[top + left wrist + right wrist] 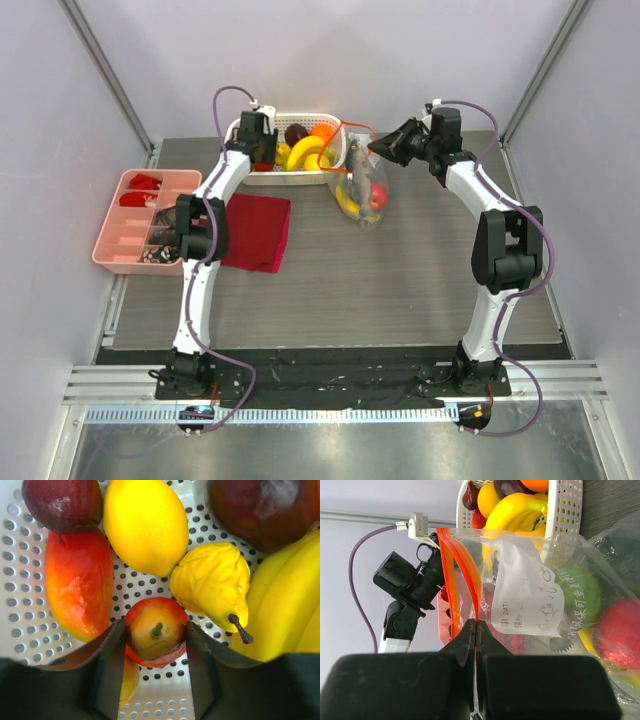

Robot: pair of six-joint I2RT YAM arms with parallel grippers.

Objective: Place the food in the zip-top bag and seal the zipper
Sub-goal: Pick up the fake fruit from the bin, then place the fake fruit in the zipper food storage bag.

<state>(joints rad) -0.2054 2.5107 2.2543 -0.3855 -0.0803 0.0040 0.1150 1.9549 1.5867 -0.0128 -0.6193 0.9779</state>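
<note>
My left gripper (155, 645) reaches down into the white slotted basket (165, 692). Its jaws press both sides of a small red and yellow apple (156, 639) that rests on the basket floor. Around it lie a lemon (145, 525), a yellow pear (212, 582), a red-orange piece (77, 582) and bananas (290, 600). My right gripper (476, 625) is shut on the orange-red zipper (470, 575) and holds the mouth of the zip-top bag (365, 195) up beside the basket (290, 180). Inside the bag (530, 590) I see a green piece (582, 592) and a red one (620, 630).
A pink compartment tray (140, 220) sits at the left edge of the mat. A folded dark red cloth (258, 232) lies between it and the bag. Grey walls close in on the left, right and back.
</note>
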